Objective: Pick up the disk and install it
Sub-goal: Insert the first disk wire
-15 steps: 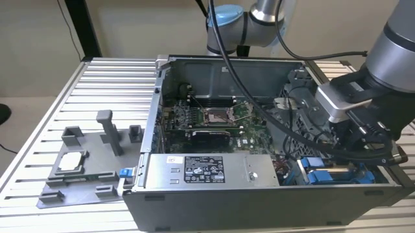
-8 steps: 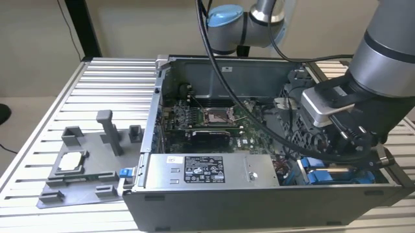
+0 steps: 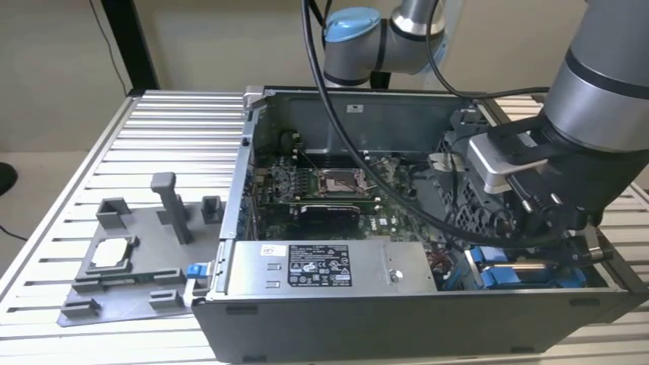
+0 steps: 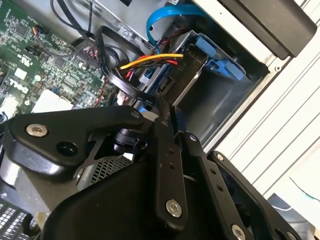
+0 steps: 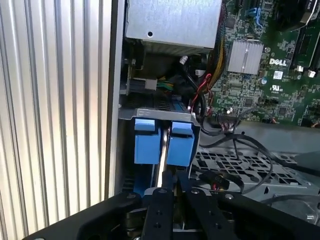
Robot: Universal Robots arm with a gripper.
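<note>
The disk sits in the drive bay at the near right corner of the open computer case (image 3: 254, 137). Its blue bracket (image 5: 150, 142) shows as two blue tabs side by side, with a thin silver edge between them. In the second wrist view the bracket (image 4: 220, 62) lies beyond the fingertips, beside yellow, red and black wires. From the exterior view the bracket (image 3: 502, 275) appears low in the case under my arm (image 3: 598, 114). My gripper (image 5: 167, 176) is shut, its two black fingers pressed together with their tips right at the blue tabs. Its tips (image 4: 165, 107) point into the bay.
A long grey metal box (image 3: 319, 266) with a label lies along the case's near wall. The green motherboard (image 3: 324, 190) fills the case floor. A grey fixture (image 3: 132, 258) holding a small silver chip (image 3: 112, 255) rests on the slatted table (image 3: 163, 129) at the exterior view's left.
</note>
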